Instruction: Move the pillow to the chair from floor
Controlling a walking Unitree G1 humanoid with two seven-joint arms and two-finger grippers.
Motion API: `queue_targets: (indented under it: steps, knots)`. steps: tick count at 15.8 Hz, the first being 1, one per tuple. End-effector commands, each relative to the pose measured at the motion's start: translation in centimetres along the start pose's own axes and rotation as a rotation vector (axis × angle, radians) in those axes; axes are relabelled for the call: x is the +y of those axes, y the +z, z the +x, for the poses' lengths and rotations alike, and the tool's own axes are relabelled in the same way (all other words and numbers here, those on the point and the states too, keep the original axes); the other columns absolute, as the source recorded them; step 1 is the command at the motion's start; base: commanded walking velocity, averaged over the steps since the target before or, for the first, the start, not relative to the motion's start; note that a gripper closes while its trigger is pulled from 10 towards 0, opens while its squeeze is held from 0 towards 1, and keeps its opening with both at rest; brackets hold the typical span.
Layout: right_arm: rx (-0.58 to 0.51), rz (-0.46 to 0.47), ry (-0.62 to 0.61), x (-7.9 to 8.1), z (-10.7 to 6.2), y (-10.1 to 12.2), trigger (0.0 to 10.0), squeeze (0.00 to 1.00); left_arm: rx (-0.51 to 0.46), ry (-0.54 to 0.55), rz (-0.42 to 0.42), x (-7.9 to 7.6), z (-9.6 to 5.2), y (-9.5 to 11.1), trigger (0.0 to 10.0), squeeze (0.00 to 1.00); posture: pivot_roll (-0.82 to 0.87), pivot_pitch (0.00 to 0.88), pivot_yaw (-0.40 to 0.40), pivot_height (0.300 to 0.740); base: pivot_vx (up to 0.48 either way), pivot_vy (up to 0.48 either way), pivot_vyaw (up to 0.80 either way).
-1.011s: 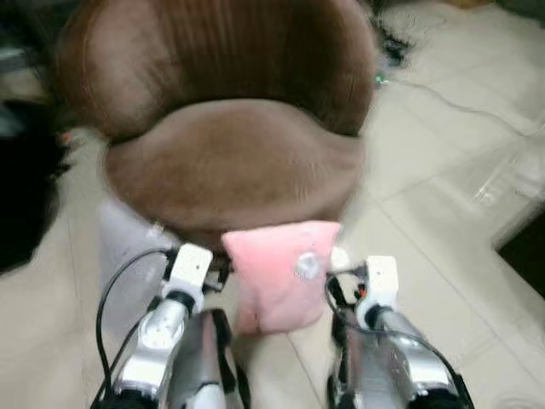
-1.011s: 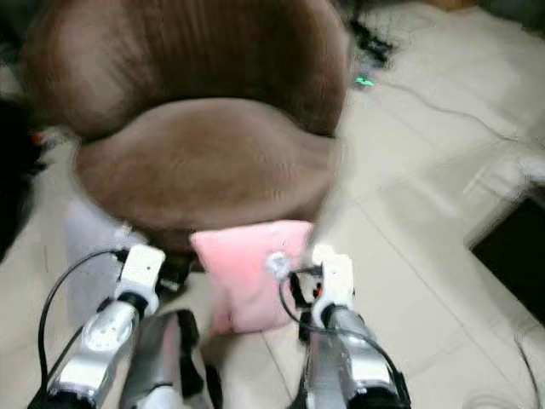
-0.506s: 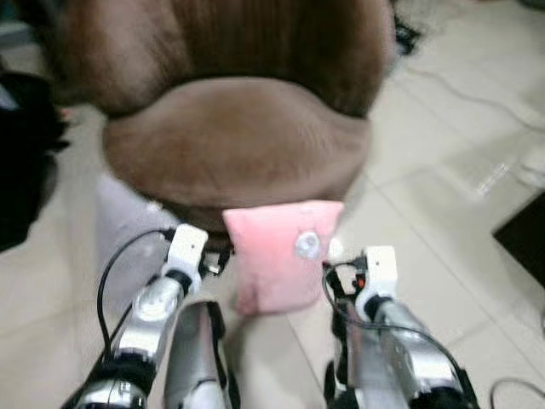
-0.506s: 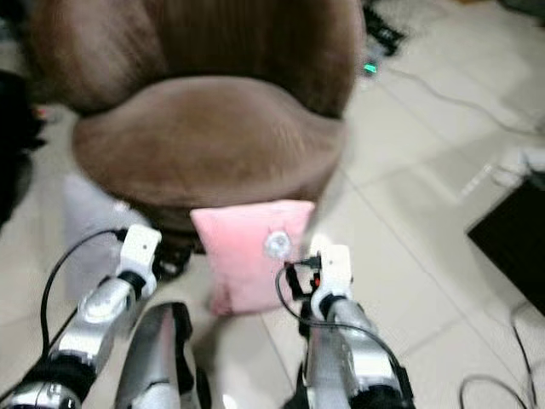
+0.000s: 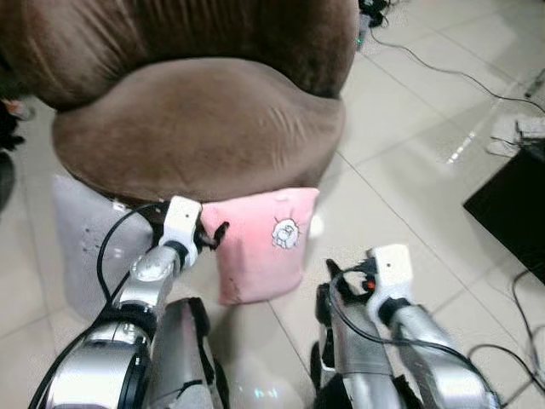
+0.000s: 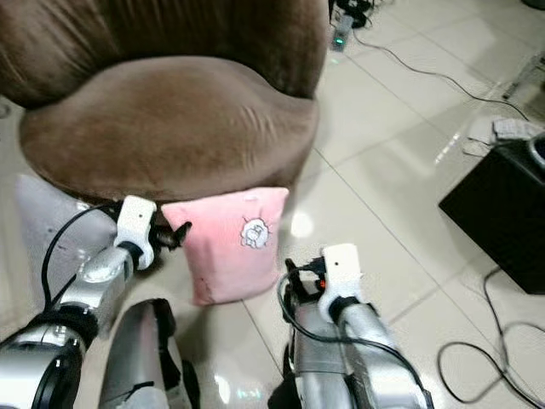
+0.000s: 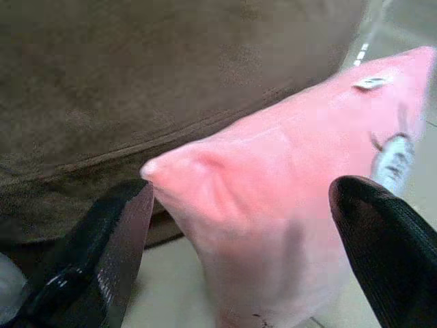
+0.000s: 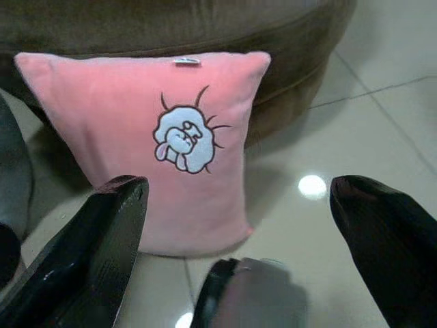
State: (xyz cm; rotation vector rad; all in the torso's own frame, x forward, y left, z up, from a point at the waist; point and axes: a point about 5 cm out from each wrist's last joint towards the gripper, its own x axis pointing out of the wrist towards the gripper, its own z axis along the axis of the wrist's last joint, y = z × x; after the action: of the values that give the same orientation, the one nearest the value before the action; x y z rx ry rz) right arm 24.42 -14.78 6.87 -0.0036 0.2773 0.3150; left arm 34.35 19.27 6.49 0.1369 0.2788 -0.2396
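Stood upright on the tiled floor point(image 5: 400, 179), low in the middle of the head views: a pink pillow point(image 5: 260, 247) with a small white cartoon patch point(image 5: 284, 234) on its face, leaning back against the front of the brown chair point(image 5: 196, 128), not on the seat. Filled most of the upper half of both head frames, that chair, with its rounded seat cushion bulging forward above the pillow's top edge. Reached in at the lower left of the frame, the left gripper point(image 7: 246, 232), fingers point(image 7: 102, 253) spread wide either side of the pillow's near upper corner, gripping nothing as yet; corner sat between the two black fingers in the wrist view, whether touching could not be told. Hung lower and nearer, at the lower right of the head frames, the right gripper point(image 8: 239, 225), also held wide apart and empty, well short of the pillow, with the pillow's front and patch seen between its fingers. Lay at the left edge beside the chair base, a pale grey object point(image 5: 77, 247), too unclear to name. Trailed across the tiles at upper right, cables point(image 6: 426, 72); sat at the right edge, a black box point(image 6: 502, 213).
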Motion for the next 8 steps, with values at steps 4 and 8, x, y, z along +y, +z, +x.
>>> queue_targets:
  steps: [4,8]
  knots:
    - [-0.044,-0.071,0.044,0.0,-1.4,3.3,10.0,0.0,0.021,0.13,-0.104,0.9,0.5,0.8,10.0,1.0,-0.21,0.273,-0.089,0.53,0.0,0.0,0.0]
    - [-0.073,-0.13,0.075,0.3,-3.2,5.8,10.0,0.0,0.046,0.216,-0.126,2.1,0.4,1.0,10.0,1.0,-0.23,0.278,-0.11,0.53,0.0,0.0,0.0]
